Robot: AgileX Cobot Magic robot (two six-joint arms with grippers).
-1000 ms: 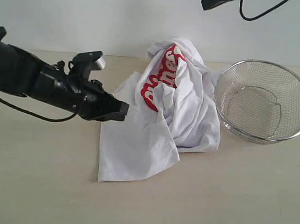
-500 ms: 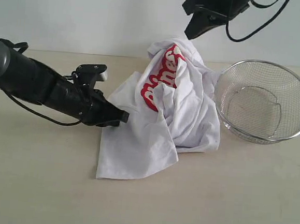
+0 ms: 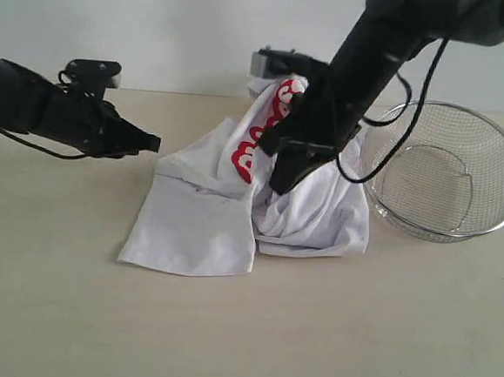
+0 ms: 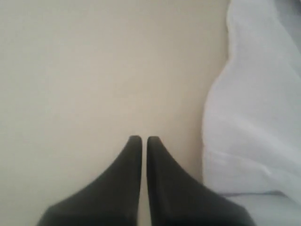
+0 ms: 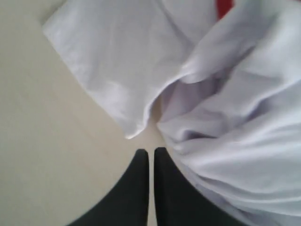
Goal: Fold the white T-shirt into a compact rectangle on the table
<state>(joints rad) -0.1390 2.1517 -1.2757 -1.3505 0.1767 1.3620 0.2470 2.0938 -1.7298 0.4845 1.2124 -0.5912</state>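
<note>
Item: white T-shirt (image 3: pixel 201 228), crumpled on the desk (image 3: pixel 328 334), beside the wire basket (image 3: pixel 486 207). Changes since a second ago: its near flap has shifted leftward and lies flatter. The left hand (image 3: pixel 153 143) has drawn back to the left and is now just off the shirt's left edge, clenched and empty. The right hand (image 3: pixel 278 184) (previously high by the wall) has come down over the shirt's middle folds, clenched, gripping nothing visible.
</note>
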